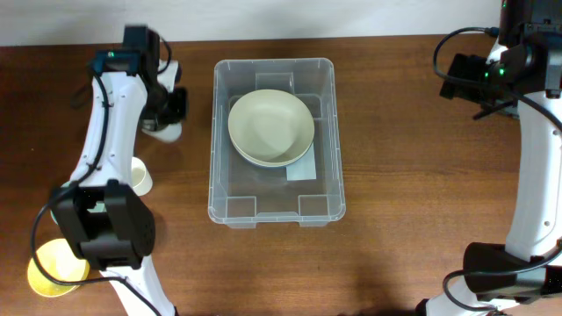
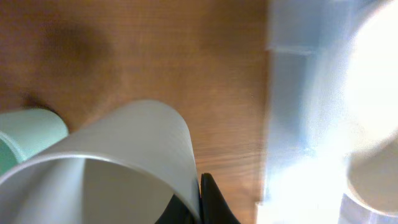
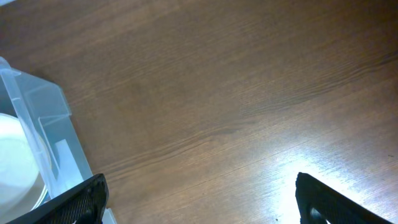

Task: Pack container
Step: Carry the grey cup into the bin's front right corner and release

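The clear plastic container stands mid-table with a cream bowl inside and a white label on its base. My left gripper is just left of the container, shut on the wall of a white cup. In the left wrist view one finger presses the outside of the white cup, with the container wall to the right. My right gripper is open and empty, far right of the container. In the right wrist view its jaws frame bare table, with the container's corner at left.
A second pale cup stands on the table left of the container, and also shows in the left wrist view. A yellow dish lies at the front left by the left arm's base. The table is brown wood.
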Action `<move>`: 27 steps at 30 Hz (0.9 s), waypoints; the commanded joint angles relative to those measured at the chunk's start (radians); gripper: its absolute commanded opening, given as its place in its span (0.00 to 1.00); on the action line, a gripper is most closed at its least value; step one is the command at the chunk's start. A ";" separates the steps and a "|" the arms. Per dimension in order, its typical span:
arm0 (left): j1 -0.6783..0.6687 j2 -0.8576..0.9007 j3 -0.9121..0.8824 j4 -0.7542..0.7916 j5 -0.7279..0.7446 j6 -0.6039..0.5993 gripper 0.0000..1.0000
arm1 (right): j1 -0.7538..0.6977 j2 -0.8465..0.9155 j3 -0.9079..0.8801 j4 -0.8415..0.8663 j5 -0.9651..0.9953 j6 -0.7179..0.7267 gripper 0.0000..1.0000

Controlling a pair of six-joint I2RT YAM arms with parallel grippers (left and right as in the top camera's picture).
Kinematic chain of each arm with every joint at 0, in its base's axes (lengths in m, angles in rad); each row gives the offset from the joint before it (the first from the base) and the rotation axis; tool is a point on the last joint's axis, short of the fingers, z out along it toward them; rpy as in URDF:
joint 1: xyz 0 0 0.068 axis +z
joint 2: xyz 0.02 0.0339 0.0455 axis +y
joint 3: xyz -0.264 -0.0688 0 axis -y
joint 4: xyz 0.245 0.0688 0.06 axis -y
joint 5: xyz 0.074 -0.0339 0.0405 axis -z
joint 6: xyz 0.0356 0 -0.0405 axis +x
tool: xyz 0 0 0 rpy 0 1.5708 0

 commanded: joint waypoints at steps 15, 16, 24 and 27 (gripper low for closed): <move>-0.478 -0.148 0.211 -0.247 0.053 0.008 0.01 | -0.319 0.004 -0.003 -0.043 -0.077 -0.005 0.92; -0.513 -0.147 0.208 -0.247 0.053 0.008 0.01 | -0.319 0.004 -0.003 -0.043 -0.077 -0.005 0.92; -0.694 -0.140 0.097 -0.216 0.056 0.008 0.01 | -0.317 0.004 -0.003 -0.043 -0.077 -0.004 0.92; -0.723 -0.139 0.013 -0.167 0.072 0.008 0.00 | -0.317 0.004 -0.003 -0.043 -0.077 -0.005 0.92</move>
